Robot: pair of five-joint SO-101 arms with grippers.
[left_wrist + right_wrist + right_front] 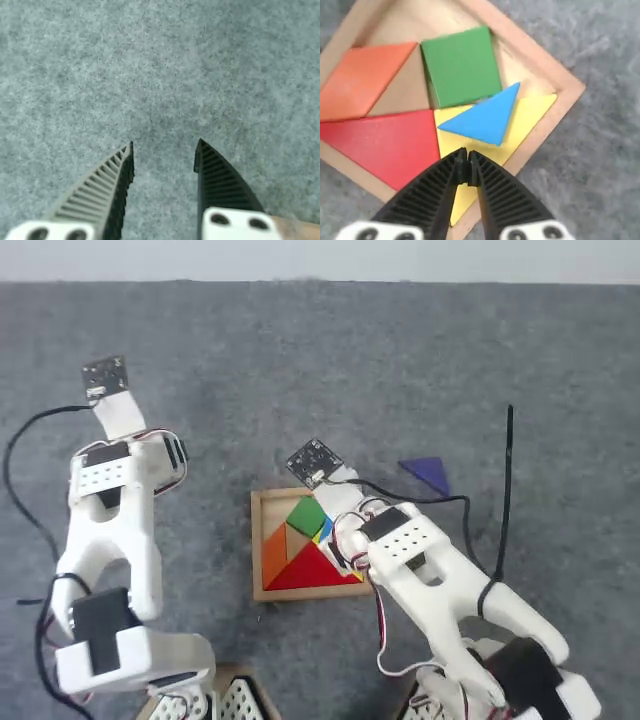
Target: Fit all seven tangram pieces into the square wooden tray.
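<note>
The square wooden tray [258, 540] lies on the grey carpet at the centre. In it are a green square [461, 66], an orange piece [365, 80], a brown triangle [405, 92], a red triangle [385, 145] and a yellow triangle [532, 111]. A blue triangle [485, 120] rests askew, partly on the yellow one. A purple triangle [428, 473] sits on the carpet to the right of the tray. My right gripper [467, 151] is shut and holds nothing, just above the yellow triangle near the tray's edge. Far to the left of the tray, my left gripper [164, 145] hangs open over bare carpet.
A black cable [508, 480] runs upright to the right of the purple triangle. The right arm's body [440, 580] covers the tray's right edge in the high view. Grey carpet [330, 370] stretches behind the tray.
</note>
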